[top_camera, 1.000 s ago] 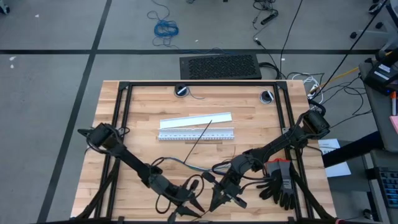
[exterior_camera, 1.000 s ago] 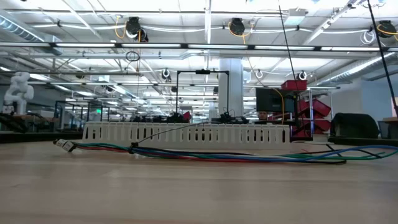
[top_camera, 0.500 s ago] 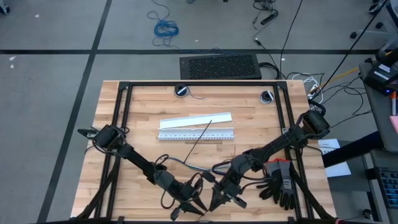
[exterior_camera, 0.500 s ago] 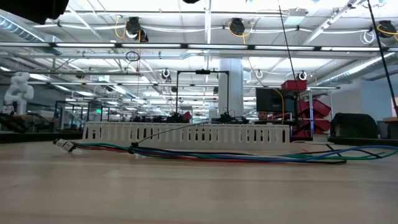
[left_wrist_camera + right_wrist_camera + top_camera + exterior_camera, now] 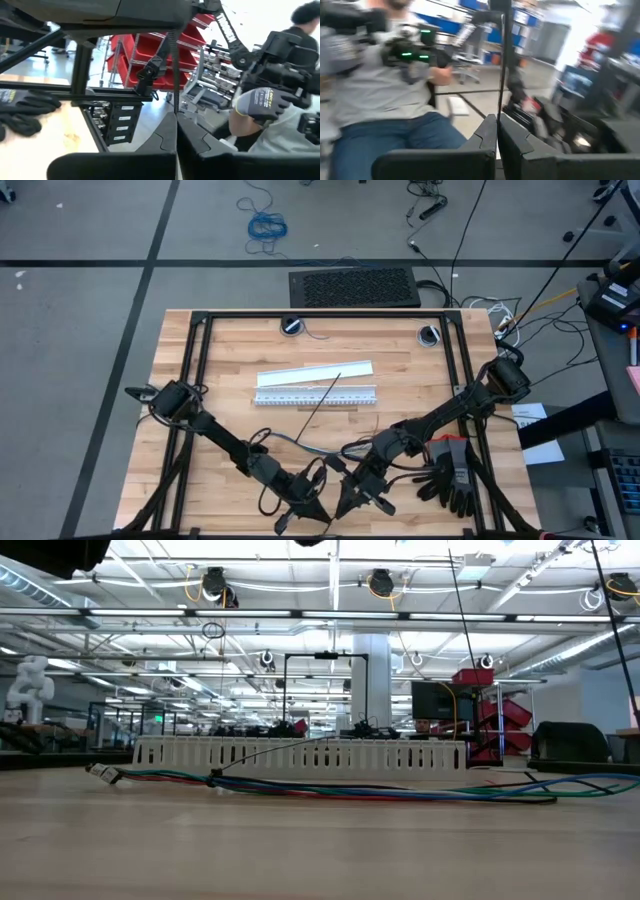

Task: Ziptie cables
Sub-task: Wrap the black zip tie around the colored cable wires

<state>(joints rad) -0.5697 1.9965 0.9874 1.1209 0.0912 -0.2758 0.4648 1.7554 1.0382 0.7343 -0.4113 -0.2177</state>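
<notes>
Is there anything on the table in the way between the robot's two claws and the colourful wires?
Nothing visible blocks them. The left gripper and right gripper, jaws shut on a thin black ziptie, sit at the table's near edge. The wires lie on bare wood just beyond. The white slotted strip lies farther back.

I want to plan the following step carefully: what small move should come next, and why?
Probably carry the ziptie toward the cables. The left end effector and the right end effector are each shut on a thin black strip near the table's front edge, and the cables lie farther in with one ziptie already around them.
</notes>
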